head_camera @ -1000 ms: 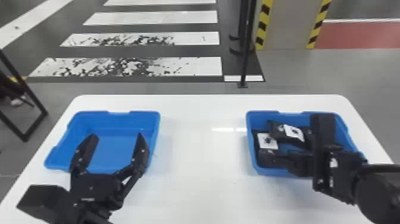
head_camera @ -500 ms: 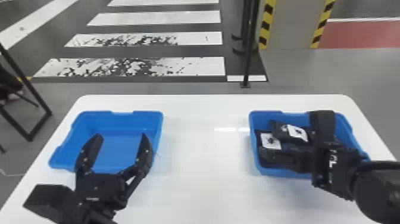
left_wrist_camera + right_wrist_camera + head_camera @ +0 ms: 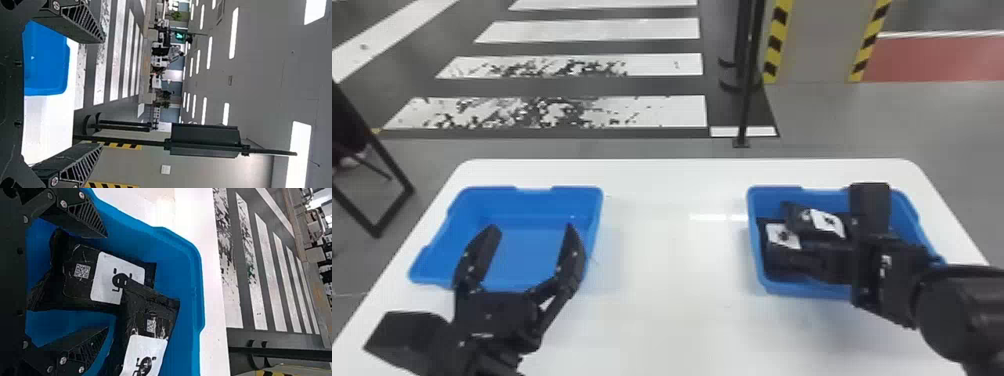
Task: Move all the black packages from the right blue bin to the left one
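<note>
In the head view my left gripper (image 3: 532, 235) stands open over the near part of the left blue bin (image 3: 527, 189); the left wrist view shows the gripper (image 3: 102, 93) with its fingers wide apart and the bin (image 3: 47, 66) beyond. My right gripper (image 3: 837, 265) is low over the right blue bin (image 3: 757, 270). In the right wrist view, a black package (image 3: 78, 286) with a white label lies between the spread fingers of the gripper (image 3: 107, 282). A second black package (image 3: 137, 321) partly overlaps it.
Both bins rest on a white table (image 3: 672, 280), with a wide stretch of tabletop between them. Beyond the table's far edge stands a thin black post (image 3: 746, 100). A black metal frame (image 3: 379, 227) is on the floor at the left.
</note>
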Controlling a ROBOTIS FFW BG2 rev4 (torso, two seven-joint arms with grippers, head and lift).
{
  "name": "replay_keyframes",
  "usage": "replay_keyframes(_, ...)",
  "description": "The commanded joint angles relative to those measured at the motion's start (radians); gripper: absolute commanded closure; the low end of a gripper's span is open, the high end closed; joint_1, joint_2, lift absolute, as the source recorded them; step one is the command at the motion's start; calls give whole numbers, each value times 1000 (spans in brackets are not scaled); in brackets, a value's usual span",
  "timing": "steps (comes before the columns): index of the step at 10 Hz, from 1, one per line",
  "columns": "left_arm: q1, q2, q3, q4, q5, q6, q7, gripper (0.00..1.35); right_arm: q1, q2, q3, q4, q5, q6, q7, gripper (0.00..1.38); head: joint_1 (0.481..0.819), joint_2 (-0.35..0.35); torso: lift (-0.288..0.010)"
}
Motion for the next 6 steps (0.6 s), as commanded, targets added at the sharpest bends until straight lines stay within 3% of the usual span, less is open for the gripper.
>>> replay_keyframes(1,-1,0,1,1,0,-3,-1,96,-5,1,2,15,-9,-3,-1,200,695,56,-140)
replay_keyframes(4,-4,0,1,4,0,-5,-1,96,-29,1,30,45,-33,-10,-1,245,695,62,-140)
replay_keyframes(6,-4,-2,1,6,4,-5,-1,96,-34,1,38,57,-37,-7,-1,432,695,75,-140)
